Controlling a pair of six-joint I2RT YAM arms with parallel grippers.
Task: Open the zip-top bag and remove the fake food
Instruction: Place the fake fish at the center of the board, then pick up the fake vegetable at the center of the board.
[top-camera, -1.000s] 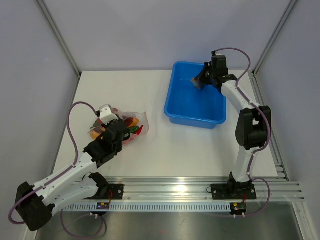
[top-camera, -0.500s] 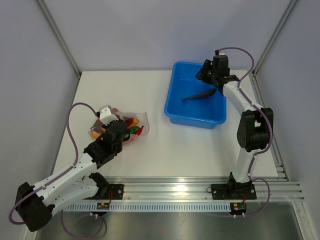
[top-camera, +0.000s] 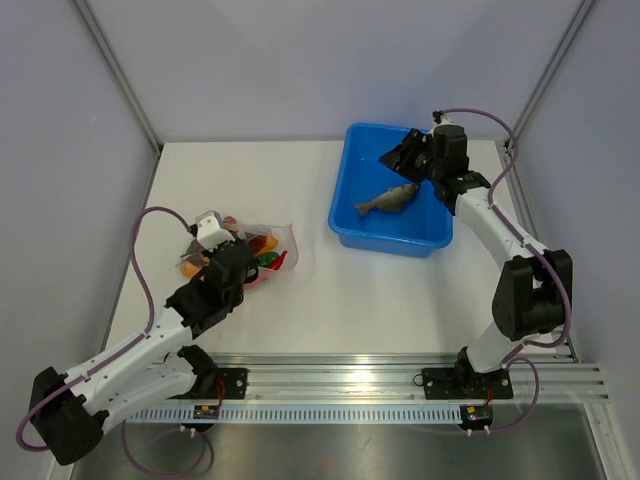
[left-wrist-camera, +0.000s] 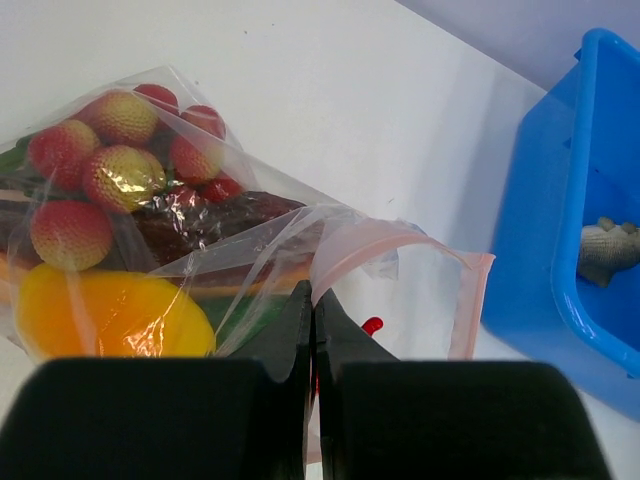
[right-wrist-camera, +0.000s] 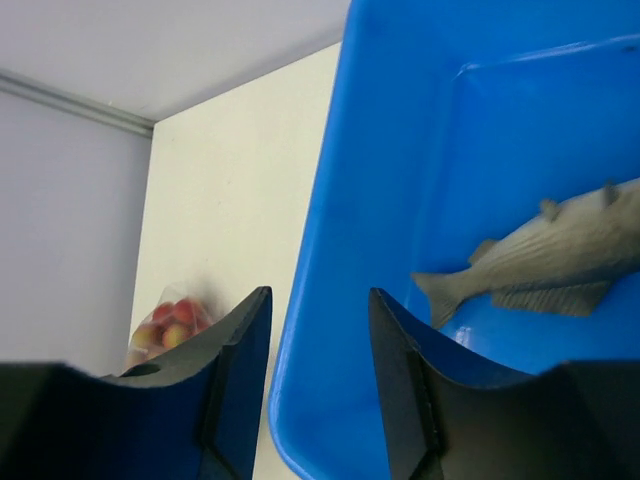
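The clear zip-top bag (top-camera: 265, 248) lies at the left of the table with its pink zipper edge (left-wrist-camera: 470, 300) gaping open. Inside it are a red lychee bunch (left-wrist-camera: 105, 160), an orange-yellow piece (left-wrist-camera: 110, 315) and a red pepper tip (left-wrist-camera: 372, 325). My left gripper (left-wrist-camera: 313, 298) is shut on a fold of the bag's film near its mouth; in the top view the left gripper (top-camera: 245, 262) sits over the bag. The grey fish (top-camera: 388, 200) lies in the blue tub (top-camera: 341, 215). My right gripper (top-camera: 393, 158) is open and empty above the tub's far side, with the fish (right-wrist-camera: 560, 255) below it.
The blue tub (right-wrist-camera: 350, 200) stands at the back right, and its near corner also shows in the left wrist view (left-wrist-camera: 535, 230). White walls with metal posts enclose the table. An aluminium rail runs along the front edge by the arm bases.
The right gripper opened and let go of the fish, which dropped into the blue tub and settled on its side. The right arm drew back to the right. The left arm kept still.
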